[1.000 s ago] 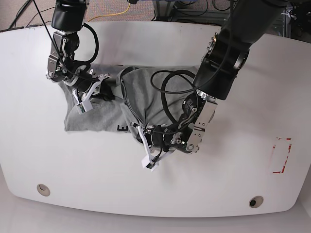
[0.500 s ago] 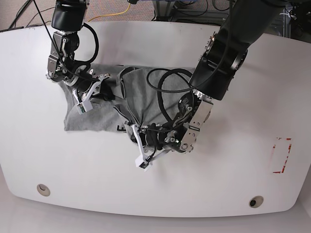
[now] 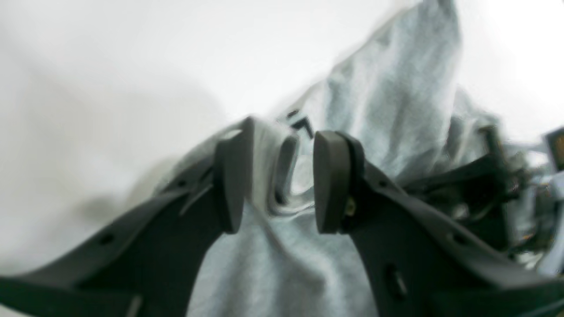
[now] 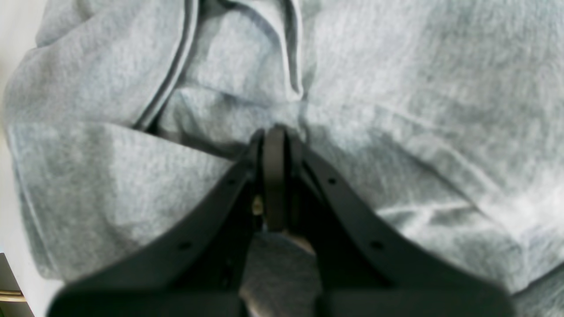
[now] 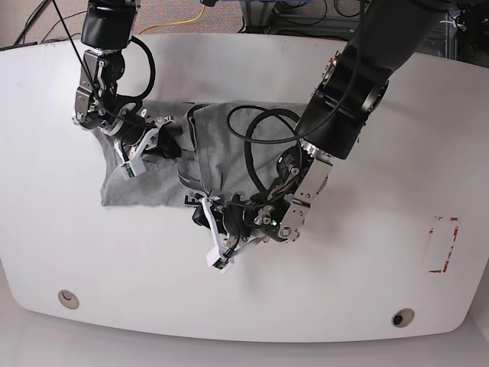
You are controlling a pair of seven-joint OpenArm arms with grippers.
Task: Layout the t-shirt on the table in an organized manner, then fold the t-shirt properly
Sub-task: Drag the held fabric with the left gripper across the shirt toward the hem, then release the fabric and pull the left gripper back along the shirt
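Note:
The heather-grey t-shirt (image 5: 149, 189) lies crumpled on the white table (image 5: 344, 306), left of the middle, with dark lettering showing at its near edge. My left gripper (image 5: 212, 233) is low at the shirt's near edge. In the left wrist view its jaws (image 3: 280, 176) stand apart, and a loose fold of the t-shirt's (image 3: 387, 88) hem sits between them against one finger (image 3: 231, 176). My right gripper (image 5: 131, 159) is at the shirt's far-left part. The right wrist view shows it (image 4: 275, 136) shut on a pinch of the t-shirt (image 4: 418, 88).
A red tape rectangle (image 5: 442, 245) marks the table's right side. Two round grommets (image 5: 67, 298) (image 5: 402, 316) sit near the front edge. A black cable loop (image 5: 256, 141) from the left arm hangs over the shirt. Cables lie on the floor beyond the far edge.
The left gripper slid left along the shirt's near edge, dragging cloth with it, and its jaws have opened. The right gripper has stayed put, still shut on the cloth.

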